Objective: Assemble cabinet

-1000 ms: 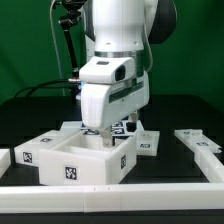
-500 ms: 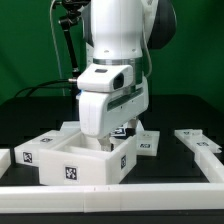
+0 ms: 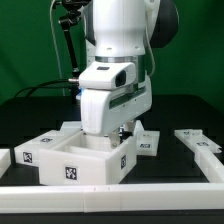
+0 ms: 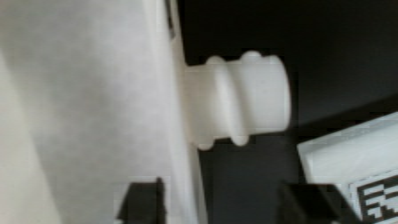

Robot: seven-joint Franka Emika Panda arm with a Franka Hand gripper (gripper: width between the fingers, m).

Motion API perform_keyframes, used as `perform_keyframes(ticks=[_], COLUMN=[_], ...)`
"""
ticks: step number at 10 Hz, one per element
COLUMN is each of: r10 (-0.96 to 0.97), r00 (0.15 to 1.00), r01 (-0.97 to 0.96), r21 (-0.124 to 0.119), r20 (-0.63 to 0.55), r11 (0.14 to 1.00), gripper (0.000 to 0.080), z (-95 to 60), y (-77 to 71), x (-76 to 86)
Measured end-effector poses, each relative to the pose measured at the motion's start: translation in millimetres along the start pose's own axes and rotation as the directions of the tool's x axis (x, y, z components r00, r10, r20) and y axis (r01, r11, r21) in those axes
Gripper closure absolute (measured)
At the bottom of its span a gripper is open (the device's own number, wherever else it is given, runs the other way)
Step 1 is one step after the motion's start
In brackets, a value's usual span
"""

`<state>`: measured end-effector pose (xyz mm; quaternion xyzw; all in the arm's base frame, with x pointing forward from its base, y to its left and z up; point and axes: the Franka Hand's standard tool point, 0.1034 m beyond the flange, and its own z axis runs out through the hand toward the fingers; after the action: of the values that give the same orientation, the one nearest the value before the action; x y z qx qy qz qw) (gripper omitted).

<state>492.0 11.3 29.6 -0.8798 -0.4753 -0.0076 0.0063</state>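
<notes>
Sinks a little lower than a second ago astride the far wall of the cabinet (image 3: 75,160), with end effector (image 4: 222,200) spread open beside a white peg (image 4: 240,98), likely lining up a grasp.

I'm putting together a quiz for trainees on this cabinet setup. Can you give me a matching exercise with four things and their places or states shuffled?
Things:
1. box
2. loose tagged piece
3. round peg
4. pincer

Places or states:
A. sticks out from a white panel
B. fingers apart
C. at the exterior view's right, apart from the box
D. left of centre in the exterior view, tags facing the camera

Pairs: 1-D, 2-C, 3-A, 4-B
</notes>
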Motion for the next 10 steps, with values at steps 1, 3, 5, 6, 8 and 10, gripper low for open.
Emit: perform_keyframes(ticks=[1,3,5,6,8,10], r10=[0.0,-0.001,0.0,0.0,-0.001,-0.145], r00=[1.0,1.0,1.0,1.0,1.0,0.989], r01=[0.0,0.001,0.0,0.0,0.001,0.145], r21=[0.0,0.0,-0.001,-0.001,-0.001,0.025], r20=[0.0,0.0,0.0,0.0,0.0,0.019], r11=[1.0,1.0,1.0,1.0,1.0,0.989], gripper=[0.0615,0.0748,0.0765,0.0765,0.0765,0.0765], z=[0.0,0.0,0.0,0.0,0.0,-4.3], y=[0.0,0.2,0.2,0.2,0.3,4.3], x=[0.0,-0.3,-0.3,-0.3,-0.3,-0.1])
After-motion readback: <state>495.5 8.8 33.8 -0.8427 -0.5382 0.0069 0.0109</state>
